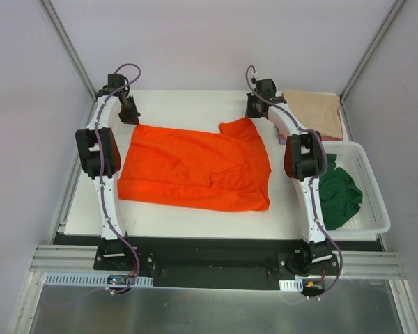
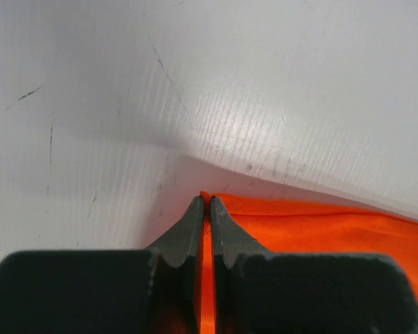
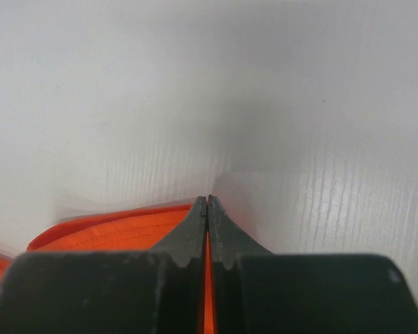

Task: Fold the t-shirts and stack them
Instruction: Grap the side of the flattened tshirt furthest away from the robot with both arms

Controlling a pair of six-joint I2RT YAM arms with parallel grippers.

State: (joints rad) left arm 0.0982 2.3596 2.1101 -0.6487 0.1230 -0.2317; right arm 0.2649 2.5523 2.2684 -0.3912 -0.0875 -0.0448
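Observation:
A bright orange t-shirt (image 1: 195,168) lies spread across the white table (image 1: 188,104). My left gripper (image 1: 130,115) is at its far left corner and is shut on the orange cloth (image 2: 320,228). In the left wrist view a strip of orange runs between the fingertips of the left gripper (image 2: 207,200). My right gripper (image 1: 255,111) is at the shirt's far right corner, by the raised sleeve. The right gripper (image 3: 207,200) is shut on the orange hem (image 3: 111,233). A dark green t-shirt (image 1: 338,196) lies crumpled in the basket. A beige t-shirt (image 1: 315,111) lies folded at the back right.
The white slatted basket (image 1: 373,186) stands at the table's right edge, beside the right arm. Metal frame posts (image 1: 70,49) run up both sides. The black base rail (image 1: 209,261) crosses the near edge.

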